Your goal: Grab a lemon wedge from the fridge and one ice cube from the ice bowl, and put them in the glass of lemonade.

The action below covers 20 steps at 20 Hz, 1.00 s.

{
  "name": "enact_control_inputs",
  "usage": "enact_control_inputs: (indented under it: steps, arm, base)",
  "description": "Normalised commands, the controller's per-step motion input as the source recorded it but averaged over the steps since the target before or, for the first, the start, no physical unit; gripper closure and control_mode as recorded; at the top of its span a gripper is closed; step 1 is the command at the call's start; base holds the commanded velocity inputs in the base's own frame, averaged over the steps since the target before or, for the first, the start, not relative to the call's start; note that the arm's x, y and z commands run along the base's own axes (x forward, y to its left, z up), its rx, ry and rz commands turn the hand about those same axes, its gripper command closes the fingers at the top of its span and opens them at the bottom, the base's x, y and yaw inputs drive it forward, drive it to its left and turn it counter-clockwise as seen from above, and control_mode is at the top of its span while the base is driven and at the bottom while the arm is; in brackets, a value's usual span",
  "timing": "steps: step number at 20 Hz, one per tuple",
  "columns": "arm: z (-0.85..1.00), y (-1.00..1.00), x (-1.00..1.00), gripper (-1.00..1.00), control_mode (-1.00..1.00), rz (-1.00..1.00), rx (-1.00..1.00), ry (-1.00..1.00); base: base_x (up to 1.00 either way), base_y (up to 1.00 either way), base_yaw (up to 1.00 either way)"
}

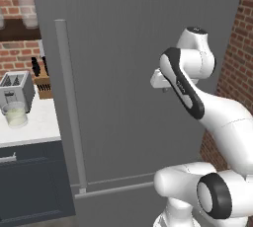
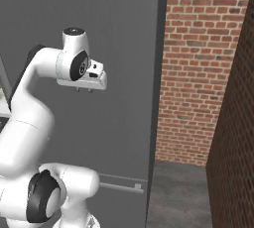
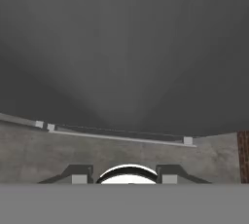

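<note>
The tall dark grey fridge [image 1: 128, 73] stood shut, its long vertical grey bar handle [image 1: 69, 107] well off to the left of the two-finger gripper [image 2: 83, 90], which pointed downward, holding nothing, jaw spacing unreadable.

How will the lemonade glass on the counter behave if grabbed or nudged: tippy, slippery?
The glass of lemonade looks short and squat, so it probably resists tipping. Smooth clear walls may be slippery. The liquid inside could slosh. It stands close to the toaster, leaving little room on that side.
</note>
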Motion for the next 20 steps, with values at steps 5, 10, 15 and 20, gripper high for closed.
enact_control_inputs:
  steps: [5, 10, 15, 20]
  arm:
    - [0.0, 0.0, -0.52, -1.0, -1.0, 0.0, 0.0, -0.2]
    - [-0.06, 0.0, -0.87, -1.0, -1.0, -0.07, 0.0, -0.22]
    - [-0.23, 0.0, -0.73, -1.0, -1.0, -0.11, 0.0, -0.05]
    - [-0.38, 0.0, -0.22, -1.0, -1.0, -0.17, 0.0, 0.08]
  base:
    - [0.0, 0.0, 0.0]
    - [0.0, 0.0, 0.0]
    - [0.0, 0.0, 0.0]
    - [0.0, 0.0, 0.0]
